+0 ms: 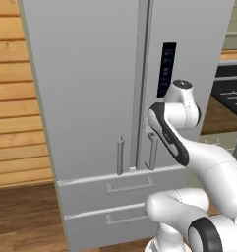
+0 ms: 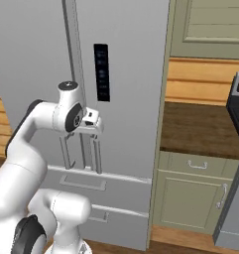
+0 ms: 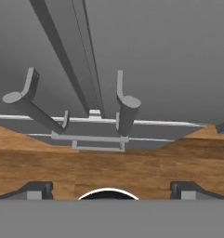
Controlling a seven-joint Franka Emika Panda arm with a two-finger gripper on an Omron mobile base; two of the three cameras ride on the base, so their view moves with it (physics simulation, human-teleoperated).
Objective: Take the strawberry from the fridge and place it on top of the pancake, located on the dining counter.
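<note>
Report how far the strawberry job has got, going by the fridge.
Nothing is done yet: both upper doors of the fridge are shut. In hand: the gripper hangs with open jaws in front of the right door handle, holding nothing. Left: open the door, take the strawberry, carry it to the pancake.

Kitchen: tall grey fridge (image 1: pixel 115 98), green-grey cabinets (image 2: pixel 190 193), stove (image 2: pixel 237 163), wood floor (image 1: pixel 21 216).
</note>
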